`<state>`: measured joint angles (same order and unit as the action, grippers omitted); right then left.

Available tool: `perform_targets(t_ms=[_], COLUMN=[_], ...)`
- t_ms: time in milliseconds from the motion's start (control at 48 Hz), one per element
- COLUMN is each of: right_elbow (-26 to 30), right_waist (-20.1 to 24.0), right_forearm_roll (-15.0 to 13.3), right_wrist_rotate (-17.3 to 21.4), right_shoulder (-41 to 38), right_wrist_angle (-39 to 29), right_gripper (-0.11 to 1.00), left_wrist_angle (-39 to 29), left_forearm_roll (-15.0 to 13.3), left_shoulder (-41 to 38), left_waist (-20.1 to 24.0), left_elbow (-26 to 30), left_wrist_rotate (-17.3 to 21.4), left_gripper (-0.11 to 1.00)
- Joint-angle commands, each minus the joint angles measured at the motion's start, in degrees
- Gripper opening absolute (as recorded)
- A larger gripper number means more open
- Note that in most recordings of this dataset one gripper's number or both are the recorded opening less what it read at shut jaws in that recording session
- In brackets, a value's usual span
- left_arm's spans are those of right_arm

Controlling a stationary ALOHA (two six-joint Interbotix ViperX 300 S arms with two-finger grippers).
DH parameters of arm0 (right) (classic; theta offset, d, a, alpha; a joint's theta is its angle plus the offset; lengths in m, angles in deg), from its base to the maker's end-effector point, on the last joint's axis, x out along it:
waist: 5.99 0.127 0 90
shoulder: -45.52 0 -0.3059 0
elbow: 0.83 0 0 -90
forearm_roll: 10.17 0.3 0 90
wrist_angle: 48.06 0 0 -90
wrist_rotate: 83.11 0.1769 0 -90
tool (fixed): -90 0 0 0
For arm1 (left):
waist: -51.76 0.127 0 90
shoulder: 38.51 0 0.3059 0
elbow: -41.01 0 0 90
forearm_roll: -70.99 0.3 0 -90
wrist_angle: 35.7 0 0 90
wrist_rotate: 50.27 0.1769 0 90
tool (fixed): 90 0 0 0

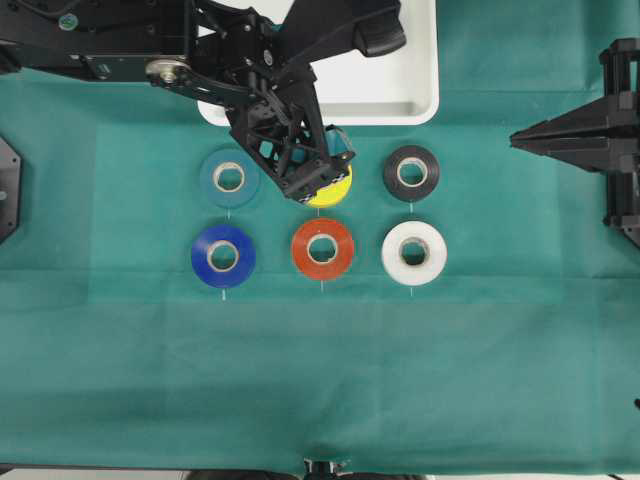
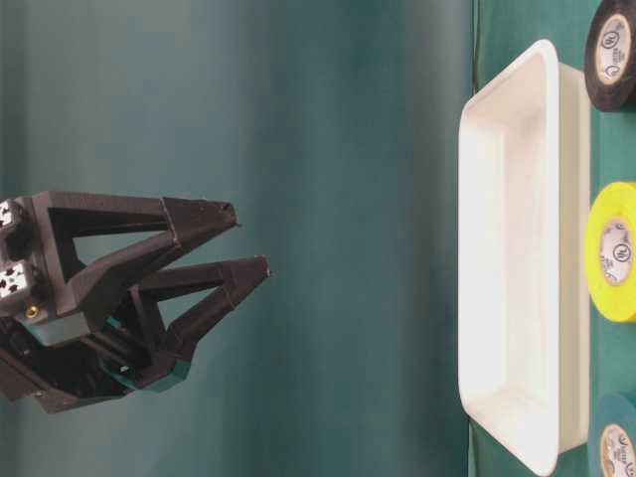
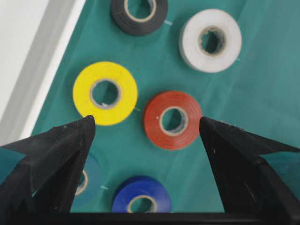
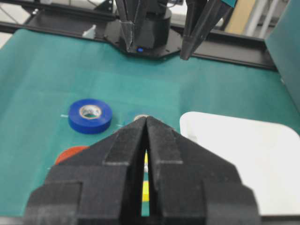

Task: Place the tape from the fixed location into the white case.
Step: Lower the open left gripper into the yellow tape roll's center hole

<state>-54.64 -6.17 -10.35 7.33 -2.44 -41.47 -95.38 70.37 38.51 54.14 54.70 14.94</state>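
My left gripper (image 3: 146, 124) gaping, empty, above bright yellow tape roll (image 3: 105, 93); I risk snagging neighbouring orange-red tape roll (image 3: 172, 119) between fingers

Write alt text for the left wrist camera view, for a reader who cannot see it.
The left gripper hangs open above a green cloth, its two black fingers framing the yellow tape and an orange-red roll. Black, white, blue and teal rolls lie around them, and the white case fills the upper left corner.

Probably a robotics lab: green cloth (image 1: 120, 380) over a bench, black arm mounts.
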Motion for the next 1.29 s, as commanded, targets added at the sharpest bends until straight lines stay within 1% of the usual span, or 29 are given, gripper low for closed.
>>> perform_targets(t_ms=[0, 625, 812, 979, 1271], right_elbow=[1.58, 1.58, 1.58, 1.58, 1.49], right_waist=[-0.09, 0.00, 0.00, 0.00, 0.00], right_forearm_roll=[0.18, 0.18, 0.18, 0.18, 0.09], right_wrist_rotate=[0.09, 0.18, 0.18, 0.18, 0.18], right_shoulder=[-0.26, -0.26, -0.26, -0.53, -0.70], right_wrist_angle=[0.00, 0.00, 0.00, 0.09, 0.00], right_gripper=[0.00, 0.00, 0.00, 0.00, 0.00], left_wrist_angle=[-0.26, -0.26, 0.70, 3.34, 10.02], left_forearm_roll=[0.00, 0.18, 0.26, 0.18, 0.09], left_shoulder=[0.70, 0.70, -0.70, -3.52, -8.17], left_waist=[0.00, 0.00, 0.00, -0.53, -1.67], left_elbow=[1.58, 1.23, -0.53, -2.72, -6.15], left_wrist_rotate=[0.00, 0.00, 0.09, 0.00, 0.00], left_gripper=[1.00, 1.00, 1.00, 1.00, 1.00])
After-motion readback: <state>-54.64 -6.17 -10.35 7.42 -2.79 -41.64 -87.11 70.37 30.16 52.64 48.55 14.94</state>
